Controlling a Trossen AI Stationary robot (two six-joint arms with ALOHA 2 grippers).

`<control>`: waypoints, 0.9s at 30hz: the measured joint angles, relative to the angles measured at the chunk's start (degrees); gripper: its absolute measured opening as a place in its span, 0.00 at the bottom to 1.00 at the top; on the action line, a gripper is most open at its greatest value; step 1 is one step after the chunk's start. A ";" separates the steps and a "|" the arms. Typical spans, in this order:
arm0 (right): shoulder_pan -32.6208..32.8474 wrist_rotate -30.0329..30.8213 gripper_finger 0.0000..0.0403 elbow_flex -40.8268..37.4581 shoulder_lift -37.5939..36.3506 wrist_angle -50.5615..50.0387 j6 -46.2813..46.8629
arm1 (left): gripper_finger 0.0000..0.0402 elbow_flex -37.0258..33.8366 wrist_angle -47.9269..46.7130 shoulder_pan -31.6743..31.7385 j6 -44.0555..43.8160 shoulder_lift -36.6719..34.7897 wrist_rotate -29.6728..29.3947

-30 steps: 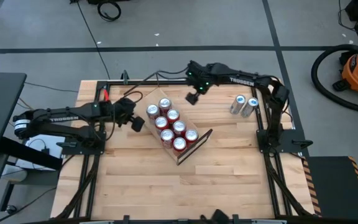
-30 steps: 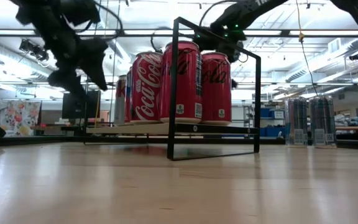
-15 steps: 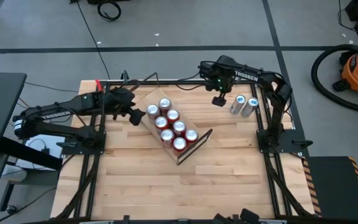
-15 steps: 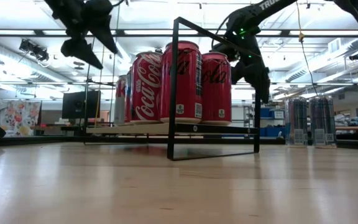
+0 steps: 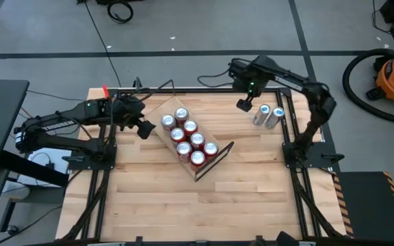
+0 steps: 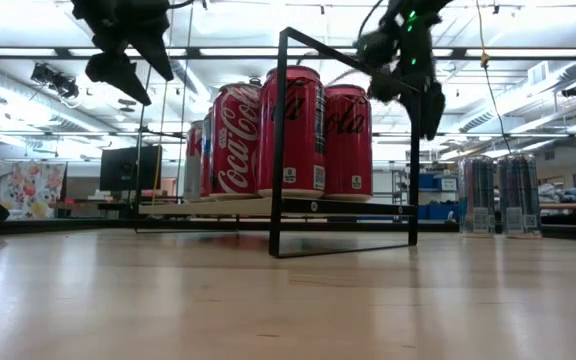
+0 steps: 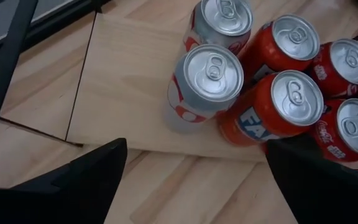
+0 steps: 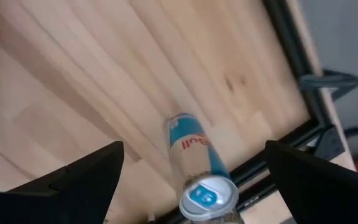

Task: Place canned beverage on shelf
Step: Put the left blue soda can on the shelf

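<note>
The near half of the desk (image 5: 204,205) lies bare wood, open to its near edge. Mid-desk the shelf (image 5: 219,158) runs diagonally, carrying eight cans (image 5: 190,127) in two touching rows, its near black wire frame (image 6: 343,145) upright. The left hand (image 5: 142,130), fingers spread and empty, hangs above the shelf's far-left end, where bare plank shows. Farther right, the right hand (image 5: 243,104), open and holding nothing, hovers just left of two slim silver cans (image 5: 269,116) standing near the desk's far right edge, well apart from the shelf.
</note>
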 joint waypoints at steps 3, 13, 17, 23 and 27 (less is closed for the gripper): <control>-0.71 -0.17 0.99 0.00 -2.53 0.03 -0.73 | 0.99 0.00 0.09 0.02 1.07 -0.11 0.04; -6.66 -1.92 0.99 -1.43 -4.10 -1.23 -1.13 | 0.99 0.00 0.60 0.02 2.30 -0.26 0.09; -6.46 -2.08 0.99 -5.63 -4.08 -2.01 -1.88 | 0.99 0.00 0.59 0.02 2.30 -0.26 0.09; -6.00 -1.31 0.99 -12.15 -4.03 -1.73 -1.53 | 0.99 0.00 0.58 0.00 2.32 -0.26 0.09; -6.04 -1.35 0.99 -15.16 -4.04 -0.88 -1.60 | 0.99 0.00 0.57 0.02 2.30 -0.26 0.09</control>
